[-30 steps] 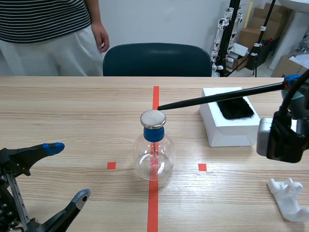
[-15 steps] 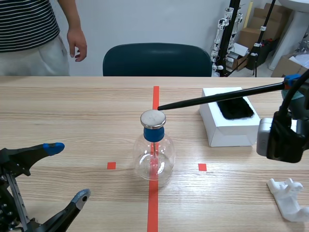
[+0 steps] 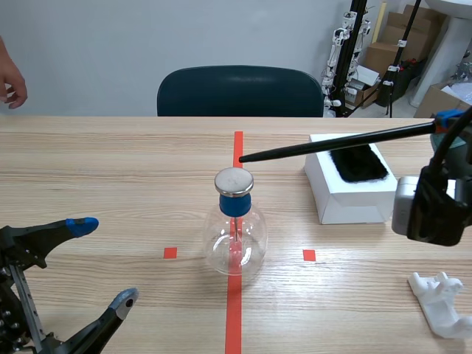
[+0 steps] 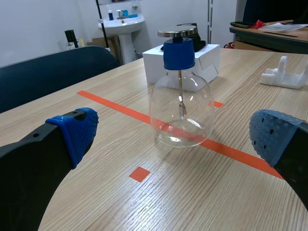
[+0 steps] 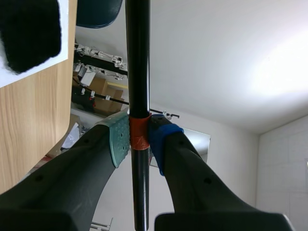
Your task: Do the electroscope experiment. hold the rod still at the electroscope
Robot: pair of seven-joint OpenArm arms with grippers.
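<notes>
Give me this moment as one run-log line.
right gripper shut on black rod | rod tip close above metal cap of electroscope | left gripper open, empty

The electroscope [image 3: 234,228] is showing clear glass, a blue stopper [image 3: 234,204] and a silver disc [image 3: 234,181]. The rod [image 3: 332,144] is showing black, with an orange-red band between the right gripper [image 5: 138,139]'s grey-green and blue pads [image 5: 119,139]. The left gripper [image 4: 175,138] is showing blue dotted pads [image 4: 77,132] on black fingers. At the right, a white box [image 3: 346,195] is showing a black furry cloth [image 3: 359,166]. The table [image 3: 110,177] is showing pale wood grain under orange-red tape [image 3: 233,310]. The far chair [image 3: 240,91] is showing dark teal, the near-right holder [image 3: 442,302] white.
</notes>
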